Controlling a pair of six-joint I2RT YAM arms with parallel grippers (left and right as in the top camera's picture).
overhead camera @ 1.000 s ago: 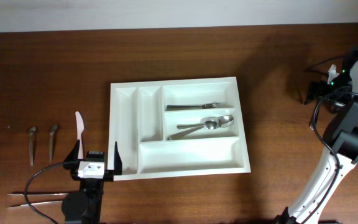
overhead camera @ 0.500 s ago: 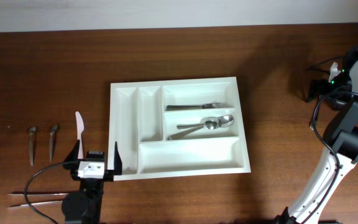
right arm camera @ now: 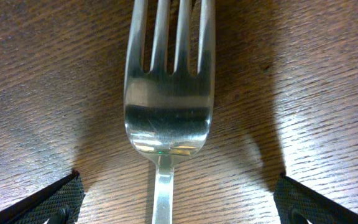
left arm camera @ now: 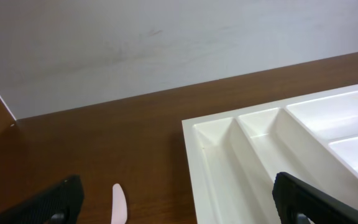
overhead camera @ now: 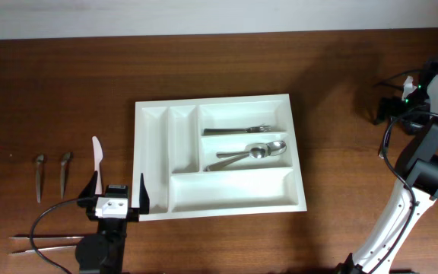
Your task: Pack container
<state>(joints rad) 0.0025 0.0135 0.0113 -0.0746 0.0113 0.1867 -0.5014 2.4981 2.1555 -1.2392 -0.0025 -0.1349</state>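
Left gripper (overhead camera: pixel 119 187): jaws stood fully spread, holding nothing. Container (overhead camera: pixel 230 192): lay ahead and just to the right of that gripper, its near corner beside the right finger. Right gripper (right arm camera: pixel 178 202): jaws fully spread, empty, straddling a metal fork (right arm camera: pixel 168 93) without contact. It was well apart from the container.

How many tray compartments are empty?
3: two narrow upright ones at the tray's left, and the wide bottom one. The top wide one holds a fork, the middle one spoons.
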